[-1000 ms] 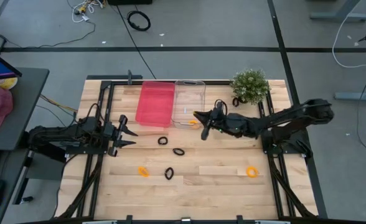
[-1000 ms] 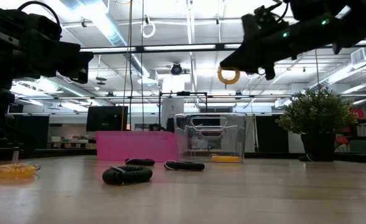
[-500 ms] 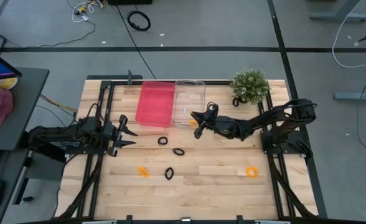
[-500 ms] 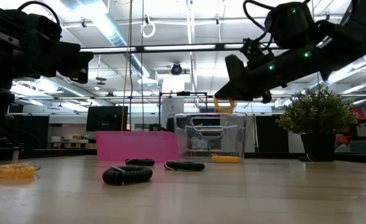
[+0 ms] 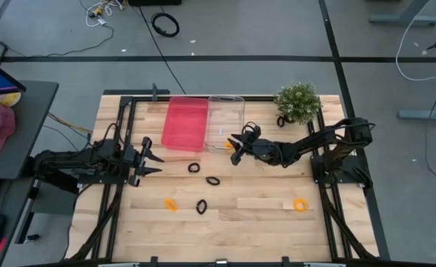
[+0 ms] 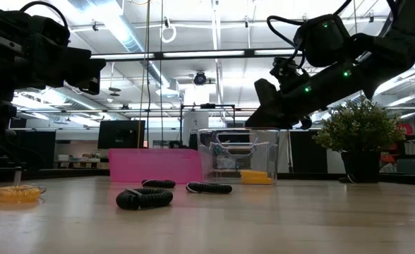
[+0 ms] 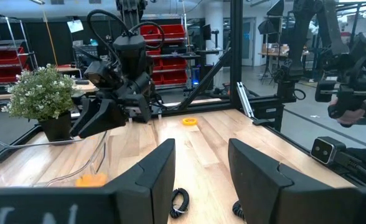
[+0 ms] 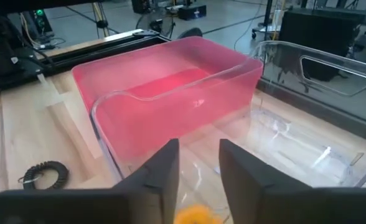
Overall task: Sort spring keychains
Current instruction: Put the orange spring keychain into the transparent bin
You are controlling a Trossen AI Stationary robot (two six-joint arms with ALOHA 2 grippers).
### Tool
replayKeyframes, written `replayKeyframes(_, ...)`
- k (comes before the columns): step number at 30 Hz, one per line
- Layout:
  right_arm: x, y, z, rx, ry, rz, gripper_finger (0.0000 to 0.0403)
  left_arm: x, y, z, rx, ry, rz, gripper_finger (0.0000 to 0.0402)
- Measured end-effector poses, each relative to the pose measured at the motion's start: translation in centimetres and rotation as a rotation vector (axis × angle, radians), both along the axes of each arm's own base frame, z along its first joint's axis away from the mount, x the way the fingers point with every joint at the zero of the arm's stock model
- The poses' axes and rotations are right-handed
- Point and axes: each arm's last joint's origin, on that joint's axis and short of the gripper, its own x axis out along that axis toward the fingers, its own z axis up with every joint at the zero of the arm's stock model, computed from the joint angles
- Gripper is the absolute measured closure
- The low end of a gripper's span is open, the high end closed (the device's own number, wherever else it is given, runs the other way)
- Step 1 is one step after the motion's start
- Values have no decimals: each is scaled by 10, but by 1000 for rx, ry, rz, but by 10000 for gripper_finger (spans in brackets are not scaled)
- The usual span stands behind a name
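Note:
My right gripper [image 5: 235, 150] hangs open over the near end of the clear bin [image 5: 225, 111], and my fingers [image 8: 164, 174] touch nothing. Orange spring keychains [image 6: 257, 176] lie on the clear bin's floor, and one orange keychain [image 8: 198, 216] shows below the fingers. Black keychains [image 5: 194, 167], [image 5: 213, 180], [image 5: 201, 206] and orange ones [image 5: 171, 203], [image 5: 300, 205] lie flat on the table. The pink bin [image 5: 185, 122] stands left of the clear one. My left gripper [image 5: 156, 156] waits open near the table's left side.
A potted plant [image 5: 297, 102] stands at the far right corner, with a black keychain [image 5: 281, 121] beside its pot. Black frame rails [image 5: 121, 126] run along both sides of the table. Bare wood lies along the near edge.
My right gripper moved toward the table's left and dropped lower over the clear bin. The orange keychain that hung from its fingers has left them and now lies in the clear bin with the other orange one.

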Motion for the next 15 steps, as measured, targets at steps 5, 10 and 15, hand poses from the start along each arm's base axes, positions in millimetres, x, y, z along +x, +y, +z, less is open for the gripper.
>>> replayKeyframes(5, 0, 0, 3, -43, 15, 21, 243, 0, 0, 0, 0, 0, 0, 248)
replayKeyframes(10, -3, 11, 21, -121, 8, 118, 215, 0, 0, 0, 0, 0, 0, 248)
replayKeyframes(15, -15, 26, 48, -204, 8, 203, 207, 0, 0, 0, 0, 0, 0, 248)
